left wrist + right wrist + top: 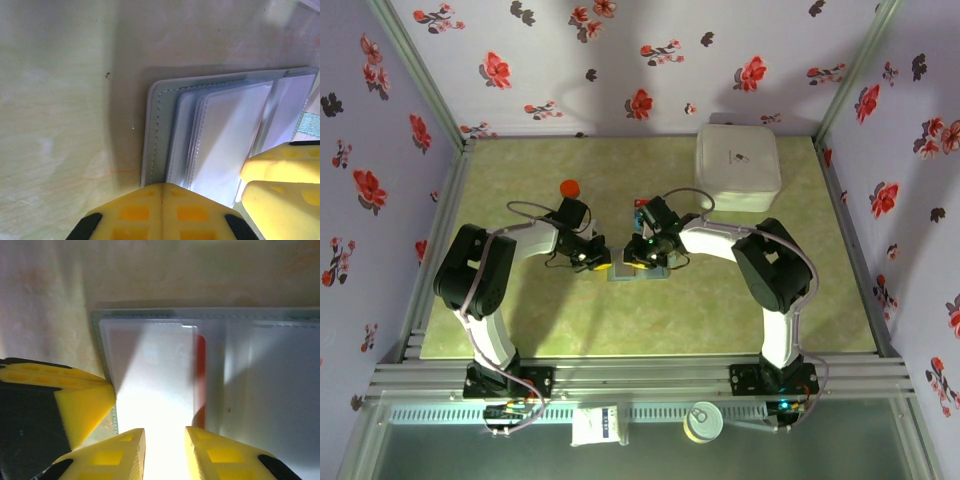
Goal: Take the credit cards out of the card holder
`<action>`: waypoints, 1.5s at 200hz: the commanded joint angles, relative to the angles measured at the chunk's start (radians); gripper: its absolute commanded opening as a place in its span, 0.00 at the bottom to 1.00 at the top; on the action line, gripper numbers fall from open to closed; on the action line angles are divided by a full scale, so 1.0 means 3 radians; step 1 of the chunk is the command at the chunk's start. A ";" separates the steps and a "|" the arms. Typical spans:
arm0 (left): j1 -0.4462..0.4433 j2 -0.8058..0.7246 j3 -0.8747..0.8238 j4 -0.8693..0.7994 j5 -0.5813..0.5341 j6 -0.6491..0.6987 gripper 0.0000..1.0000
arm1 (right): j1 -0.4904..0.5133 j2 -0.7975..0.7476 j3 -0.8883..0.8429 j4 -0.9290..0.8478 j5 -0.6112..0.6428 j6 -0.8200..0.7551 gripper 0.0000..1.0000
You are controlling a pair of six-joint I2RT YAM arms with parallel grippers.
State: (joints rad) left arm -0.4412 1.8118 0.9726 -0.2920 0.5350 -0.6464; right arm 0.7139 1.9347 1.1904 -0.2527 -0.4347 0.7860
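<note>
The card holder [625, 275] lies open on the green table between the two arms, its clear sleeves [225, 140] fanned out over a grey-blue stitched cover [159, 115]. My left gripper [162, 186] is shut, its joined tips resting on the holder's near edge. My right gripper [164, 432] hovers low over a glossy white sleeve [150, 375] with its jaws a little apart and nothing clearly between them. A red credit card [200, 370] shows as a narrow strip inside a sleeve, just right of that gap. In the top view the left gripper [603, 265] and right gripper [638, 262] nearly touch.
A large white square box [737, 167] sits at the back right. A small red round object [569, 187] stands behind the left arm, and a small coloured item [640, 205] lies behind the right wrist. Flowered walls enclose the table.
</note>
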 commanded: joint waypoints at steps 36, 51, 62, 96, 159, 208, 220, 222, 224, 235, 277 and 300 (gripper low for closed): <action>0.0003 0.0114 0.0056 -0.0108 -0.0030 0.0089 0.00 | 0.0029 0.0045 0.0051 -0.0267 0.0232 -0.0121 0.26; 0.0003 0.0121 0.0056 -0.0115 -0.0038 0.0099 0.00 | 0.0025 0.0027 0.0051 -0.0306 0.0297 -0.0142 0.26; 0.0007 0.0119 0.0059 -0.0115 -0.0037 0.0098 0.00 | 0.0024 0.0022 0.0054 -0.0331 0.0326 -0.0155 0.25; 0.0008 0.0125 0.0066 -0.0116 -0.0045 0.0089 0.00 | 0.0023 0.0026 0.0031 -0.0328 0.0324 -0.0161 0.23; 0.0023 -0.0016 0.0097 -0.0128 -0.0106 0.0046 0.00 | -0.0017 0.0000 -0.0083 -0.0166 0.0259 -0.0107 0.15; 0.0012 -0.0211 0.0155 -0.0067 -0.0063 -0.0127 0.00 | -0.0058 -0.0029 -0.0209 -0.0019 0.0179 -0.0068 0.14; -0.0006 -0.0238 0.0157 -0.0049 -0.0025 -0.0165 0.00 | -0.0068 -0.0032 -0.0245 0.0040 0.0150 -0.0046 0.14; -0.0011 -0.0244 0.0158 -0.0047 -0.0022 -0.0170 0.00 | -0.0072 -0.0034 -0.0253 0.0049 0.0144 -0.0041 0.14; -0.0012 -0.0249 0.0158 -0.0045 -0.0012 -0.0178 0.00 | -0.0073 -0.0034 -0.0255 0.0057 0.0141 -0.0039 0.14; -0.0037 -0.0278 0.0158 -0.0034 -0.0005 -0.0211 0.00 | -0.0079 -0.0038 -0.0284 0.0100 0.0121 -0.0019 0.14; -0.0122 -0.0313 0.0169 0.0037 0.0021 -0.0304 0.09 | -0.0099 -0.0042 -0.0359 0.0199 0.0077 0.0018 0.14; -0.0168 -0.0267 0.0164 0.0116 0.0081 -0.0356 0.16 | -0.0112 -0.0047 -0.0394 0.0266 0.0039 0.0041 0.14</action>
State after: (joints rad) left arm -0.4763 1.7412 1.0039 -0.2848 0.5293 -0.7258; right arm 0.6884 1.9182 1.1072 -0.1761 -0.4267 0.7731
